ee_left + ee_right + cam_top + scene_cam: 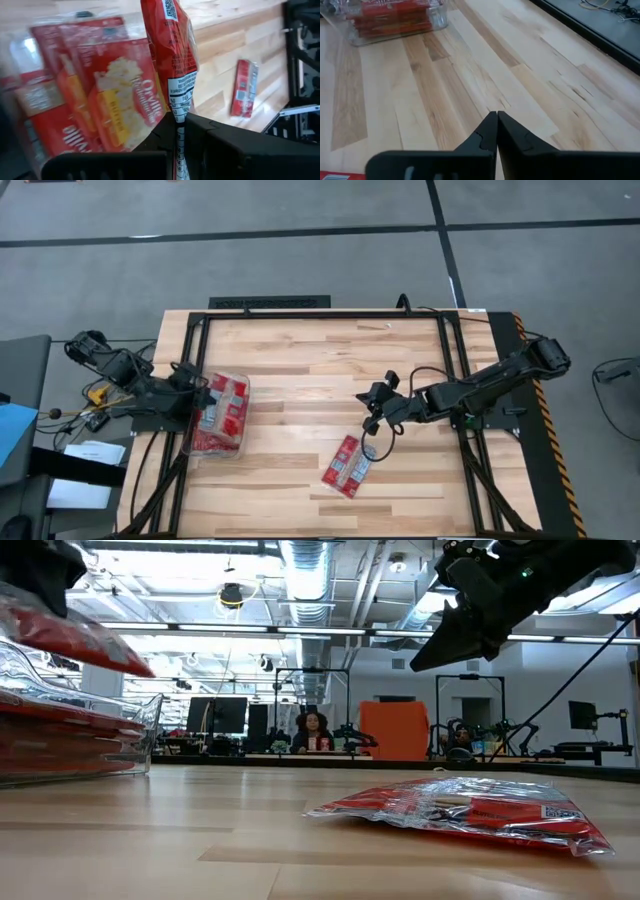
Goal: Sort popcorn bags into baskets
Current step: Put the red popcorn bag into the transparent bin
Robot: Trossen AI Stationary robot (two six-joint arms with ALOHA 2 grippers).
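A clear plastic tub [240,385] on the table's left side holds several red popcorn bags [222,420] stacked flat. My left gripper [177,122] hangs over the tub's left rim, shut on one more red bag [170,50], which shows above the tub in the low view [85,638]. Another bag [347,466] with white print lies flat on the table, right of centre. My right gripper [373,418] is shut and holds nothing. It hovers just beyond that bag's far end, and in the low view it hangs well above the table [465,625]. My left gripper pinches the bag between its two fingers at the sealed end seam [179,112]. The bag is seen edge-on and sticks out forward from the fingertips. It is lifted clear and slants over the bags stacked in the tub [70,735].
A black frame [452,380] borders the wooden table, with rails running near to far on both sides. Bare wood lies between the tub and the loose bag. Cables and papers [90,460] sit off the table's left edge. A person [315,730] sits far behind in the room.
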